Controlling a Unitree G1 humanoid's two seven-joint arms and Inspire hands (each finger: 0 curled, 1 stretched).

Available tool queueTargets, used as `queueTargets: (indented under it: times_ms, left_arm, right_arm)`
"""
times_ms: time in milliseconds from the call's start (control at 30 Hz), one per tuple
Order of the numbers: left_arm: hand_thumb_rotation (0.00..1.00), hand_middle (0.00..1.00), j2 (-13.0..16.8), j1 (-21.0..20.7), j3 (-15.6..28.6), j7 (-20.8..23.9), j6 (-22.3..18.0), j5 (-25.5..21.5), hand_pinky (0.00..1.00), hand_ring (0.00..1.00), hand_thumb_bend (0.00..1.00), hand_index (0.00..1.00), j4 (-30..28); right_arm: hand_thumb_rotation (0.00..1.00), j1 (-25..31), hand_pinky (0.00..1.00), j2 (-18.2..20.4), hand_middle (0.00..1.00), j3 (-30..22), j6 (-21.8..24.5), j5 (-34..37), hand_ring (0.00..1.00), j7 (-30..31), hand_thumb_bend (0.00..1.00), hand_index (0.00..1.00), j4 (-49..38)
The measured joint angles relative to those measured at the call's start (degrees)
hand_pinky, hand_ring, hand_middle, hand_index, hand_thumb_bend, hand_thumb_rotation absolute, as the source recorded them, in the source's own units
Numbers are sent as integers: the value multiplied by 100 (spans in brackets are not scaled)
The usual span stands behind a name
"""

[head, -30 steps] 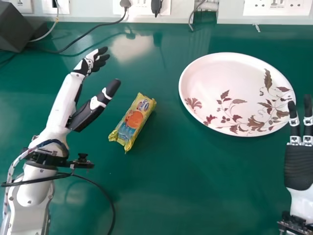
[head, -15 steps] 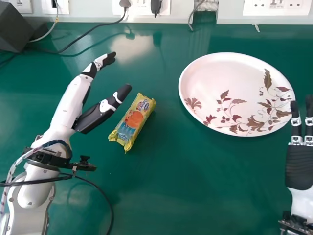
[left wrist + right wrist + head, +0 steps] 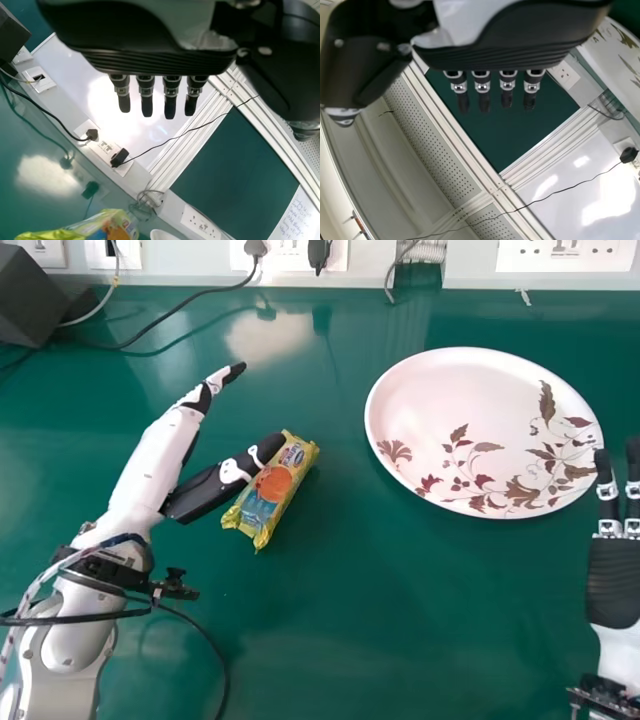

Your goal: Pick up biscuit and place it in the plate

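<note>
Dark box: you have it at the far left of the desk (image 3: 350, 620), beside the wall; the dark box (image 3: 38, 302) is cut off by the view's edge.
Black cable: your black cable (image 3: 178, 314) runs over the desk from near the box towards the wall.
Left hand: your left hand (image 3: 158, 452) is open, fingers straight and pointing away from you and to the right, thumb (image 3: 205, 494) spread well apart from them; nothing is in its grasp.
Thumb contact: the tip overlaps the packet's left side in the head view; you cannot tell from this whether it touches.
Biscuit packet: the yellow biscuit packet (image 3: 277, 488) lies on the desk between your left hand and the plate, set at a slant, far end to the right.
Plate: your white plate (image 3: 460, 410), with brown and red leaf decoration, sits on the desk to the right of the packet, well apart from it.
Right hand: your right hand (image 3: 613, 580) is by the plate's right rim, fingers straight, holding nothing.
</note>
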Motion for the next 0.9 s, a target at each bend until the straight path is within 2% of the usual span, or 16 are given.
queueTargets:
  times_ms: [300,600,900]
  left_arm:
    - [60,100,0,134,-128,-22,286,405,100,100,100,100,-159]
    - [60,100,10,218,-192,-246,836,919,100,100,100,100,-439]
    - [60,100,66,240,-253,-506,1085,1323,100,100,100,100,-479]
  right_arm:
    - [50,69,100,18,100,7,-26,-52,100,-83,100,100,-32]
    - [51,150,100,38,100,146,-73,-122,100,-192,100,100,-176]
    - [50,257,100,61,100,211,-89,-205,100,-295,100,99,-211]
